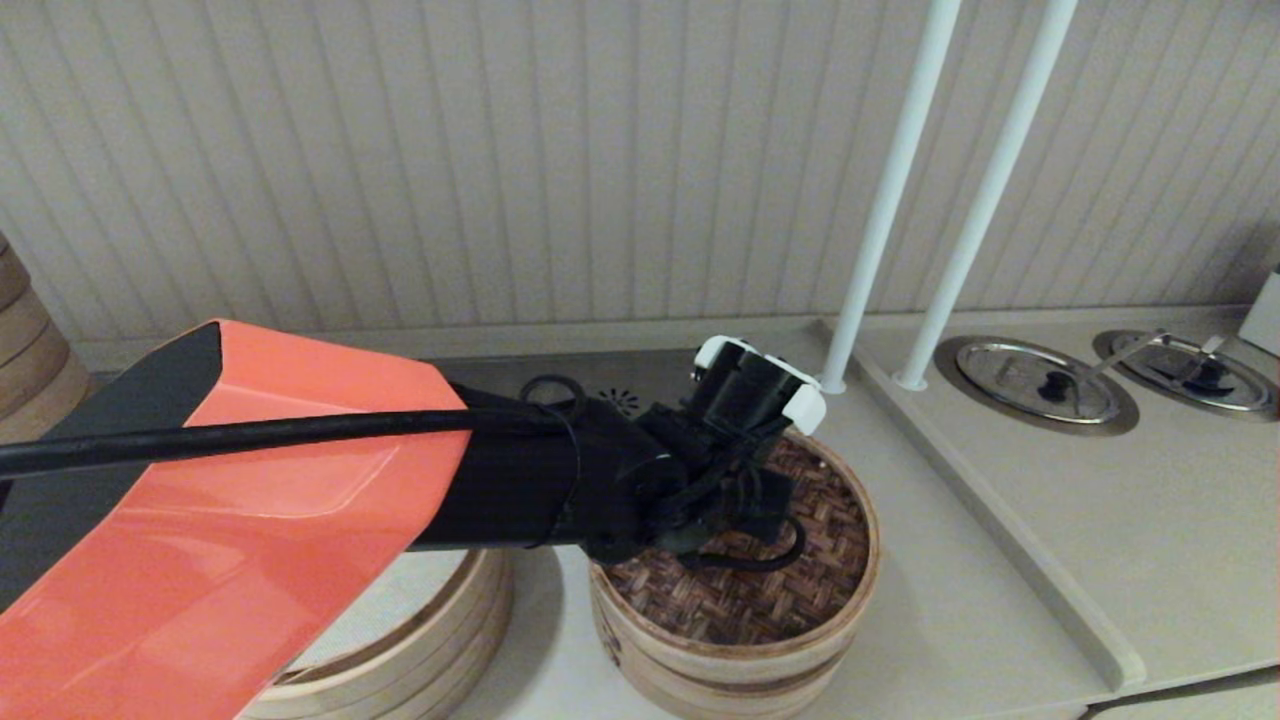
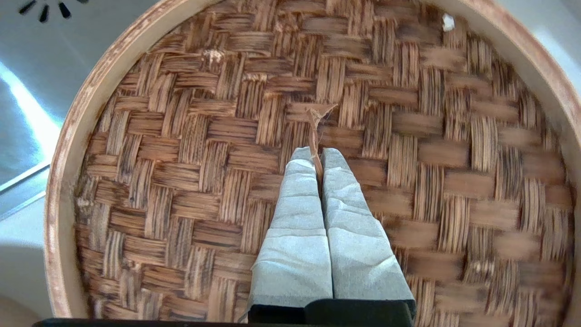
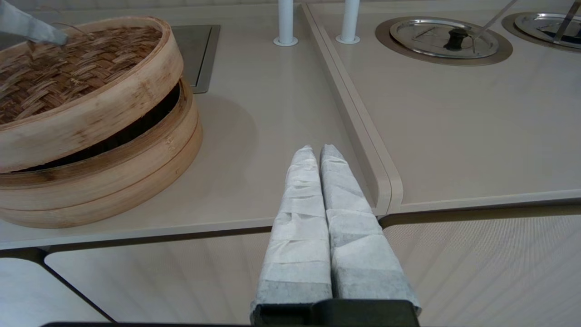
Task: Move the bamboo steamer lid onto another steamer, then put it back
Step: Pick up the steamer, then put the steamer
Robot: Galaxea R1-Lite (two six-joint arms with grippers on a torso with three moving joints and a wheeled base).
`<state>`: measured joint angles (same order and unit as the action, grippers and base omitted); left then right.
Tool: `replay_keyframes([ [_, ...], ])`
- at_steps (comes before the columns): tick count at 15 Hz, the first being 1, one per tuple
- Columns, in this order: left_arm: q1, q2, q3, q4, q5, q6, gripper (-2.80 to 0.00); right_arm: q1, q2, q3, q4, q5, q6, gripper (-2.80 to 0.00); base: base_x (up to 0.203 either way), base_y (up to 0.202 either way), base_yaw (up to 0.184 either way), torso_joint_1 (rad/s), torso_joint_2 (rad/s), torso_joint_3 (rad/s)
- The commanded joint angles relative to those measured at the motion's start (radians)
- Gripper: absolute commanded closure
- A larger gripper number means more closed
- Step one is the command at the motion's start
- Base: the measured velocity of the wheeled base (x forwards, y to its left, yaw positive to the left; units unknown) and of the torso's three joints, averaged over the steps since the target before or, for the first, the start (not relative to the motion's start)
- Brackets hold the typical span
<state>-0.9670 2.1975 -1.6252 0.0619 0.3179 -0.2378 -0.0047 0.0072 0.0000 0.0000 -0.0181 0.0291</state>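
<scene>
Woven bamboo, light but brittle, makes up the bamboo steamer lid (image 2: 290, 150), which is tilted up off a steamer (image 3: 104, 181), pinched by its frayed centre loop (image 2: 317, 125) between the closed left gripper (image 2: 317, 156), while the right gripper (image 3: 317, 156) is parked shut, holding nothing.

The bamboo steamer lid (image 1: 760, 590) sits tilted on a steamer (image 3: 136, 181) near the counter's front edge, one side lifted off it. The left gripper (image 2: 317, 156) is above the lid's middle, pinching its centre loop (image 2: 317, 119). Left of that steamer stands another steamer (image 1: 420, 640). Right and farther back, two poles (image 1: 880, 220) rise from the counter (image 1: 980, 620); beyond them to the right lie two metal lids (image 1: 1035, 378). The right gripper (image 3: 317, 152) hangs over the counter's near edge, right of the steamer.
</scene>
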Motion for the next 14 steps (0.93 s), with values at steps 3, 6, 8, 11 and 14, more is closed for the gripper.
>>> replay_keyframes([
  [3, 0.009, -0.018, 0.01, 0.001, 0.003, 0.023, 0.0, 0.0, 0.0, 0.003, 0.0, 0.0, 0.0, 0.0, 0.0, 0.0, 0.0, 0.0, 0.0, 0.0],
  [6, 0.016, -0.021, 0.02, 0.003, 0.003, 0.033, 0.0, 0.0, 0.0, 0.003, 0.0, 0.0, 0.0, 0.0, 0.0, 0.0, 0.0, 0.0, 0.0, 0.0],
  [8, 0.016, -0.022, 0.027, 0.003, 0.003, 0.048, 0.0, 0.0, 0.0, 0.003, 0.0, 0.0, 0.0, 0.0, 0.0, 0.0, 0.0, 0.0, 0.0, 0.0],
  [11, 0.016, -0.031, 0.029, 0.008, 0.003, 0.049, 0.0, 0.0, 0.0, 0.003, 0.0, 0.0, 0.0, 0.0, 0.0, 0.0, 0.0, 0.0, 0.0, 0.0],
  [14, 0.02, -0.055, 0.052, 0.007, 0.001, 0.066, 0.0, 0.0, 0.0, 0.003, 0.0, 0.0, 0.0, 0.0, 0.0, 0.0, 0.0, 0.0, 0.0, 0.0],
])
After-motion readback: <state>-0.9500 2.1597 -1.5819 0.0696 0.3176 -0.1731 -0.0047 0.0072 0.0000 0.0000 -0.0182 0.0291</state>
